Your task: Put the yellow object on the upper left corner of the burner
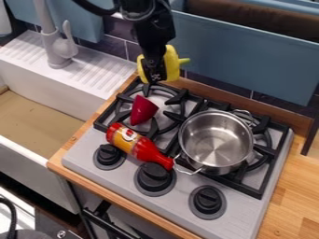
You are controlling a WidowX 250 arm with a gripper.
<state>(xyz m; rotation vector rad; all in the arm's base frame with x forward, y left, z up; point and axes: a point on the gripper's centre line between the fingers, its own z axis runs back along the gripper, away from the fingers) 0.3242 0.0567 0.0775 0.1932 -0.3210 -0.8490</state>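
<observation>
Stovetop [177, 192] below; black arm [152, 25] hangs from top edge, pincer [154, 77] gripping yellow object [170, 61].

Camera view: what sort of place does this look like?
Probably a toy kitchen: there is a white sink with a gray faucet, beside a stove with a metal pot on it.

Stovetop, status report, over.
Black hand closed on yellow, narrow-tipped object. Object raised near upper left corner of burner. Dark red cone nearby, off that corner.
</observation>
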